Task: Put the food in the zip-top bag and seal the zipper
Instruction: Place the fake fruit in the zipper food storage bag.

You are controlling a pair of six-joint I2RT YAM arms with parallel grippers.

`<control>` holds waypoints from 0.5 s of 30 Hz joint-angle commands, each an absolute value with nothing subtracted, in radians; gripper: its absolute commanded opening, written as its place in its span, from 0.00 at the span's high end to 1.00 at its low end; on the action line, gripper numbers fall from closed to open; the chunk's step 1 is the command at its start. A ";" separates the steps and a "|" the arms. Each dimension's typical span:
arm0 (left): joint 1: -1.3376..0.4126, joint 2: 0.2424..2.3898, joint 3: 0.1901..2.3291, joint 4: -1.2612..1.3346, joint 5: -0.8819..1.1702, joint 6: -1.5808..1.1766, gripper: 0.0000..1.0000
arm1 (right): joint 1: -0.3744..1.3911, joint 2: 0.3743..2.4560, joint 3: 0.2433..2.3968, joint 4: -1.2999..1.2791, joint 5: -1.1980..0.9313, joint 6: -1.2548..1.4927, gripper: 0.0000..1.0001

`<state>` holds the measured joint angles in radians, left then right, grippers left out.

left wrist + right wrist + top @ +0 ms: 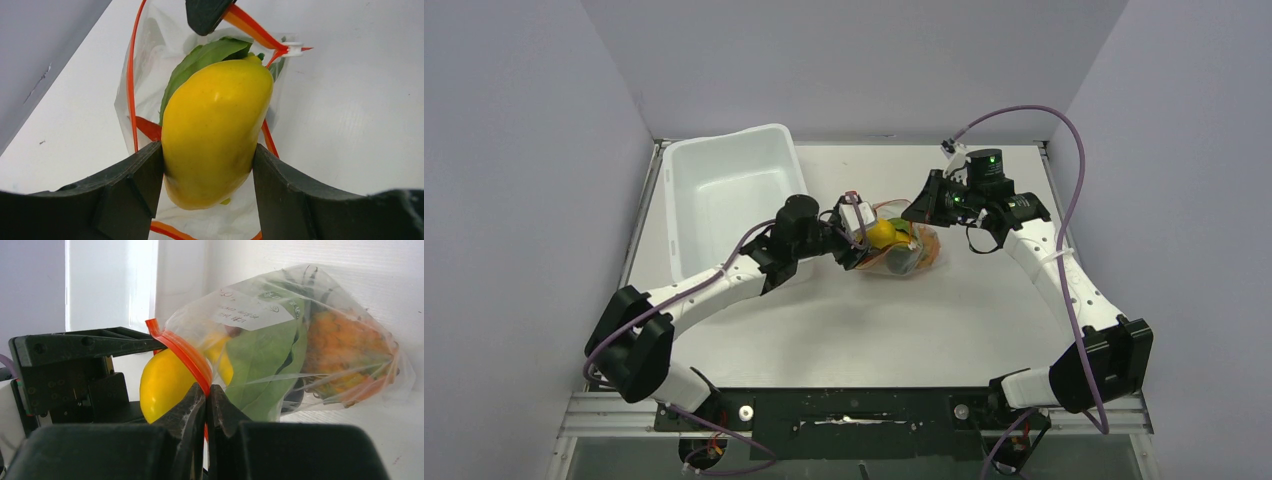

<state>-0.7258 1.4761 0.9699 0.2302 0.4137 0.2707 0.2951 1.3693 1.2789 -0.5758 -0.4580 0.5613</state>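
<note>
The zip-top bag [914,255] rests mid-desk [844,330], its long axis left to right and its open mouth facing the left arm. It is clear and crumpled over green leaves [265,355] and an orange pineapple [345,350]. The left end effector [206,150] grips a glossy yellow toy fruit [215,125] pointing lengthwise into the mouth. The right end effector [206,390] pinches the red zipper [180,352].

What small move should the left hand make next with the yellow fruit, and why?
Probably push the yellow fruit further into the zip-top bag before letting go. The left hand is shut on it, and it sits only partly through the mouth, which the right hand holds open by pinching the zipper. A green leaf and an orange piece lie deeper inside.
</note>
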 commanded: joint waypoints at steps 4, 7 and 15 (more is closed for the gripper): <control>-0.733 1.505 1.063 0.137 0.338 0.285 0.56 | 0.295 1.365 1.347 -0.544 -0.512 0.529 1.00; -0.738 1.518 1.099 0.089 0.330 0.288 0.50 | 0.300 1.372 1.352 -0.549 -0.514 0.523 1.00; -0.747 1.509 1.196 -0.028 0.321 0.239 0.23 | 0.302 1.372 1.358 -0.540 -0.518 0.525 1.00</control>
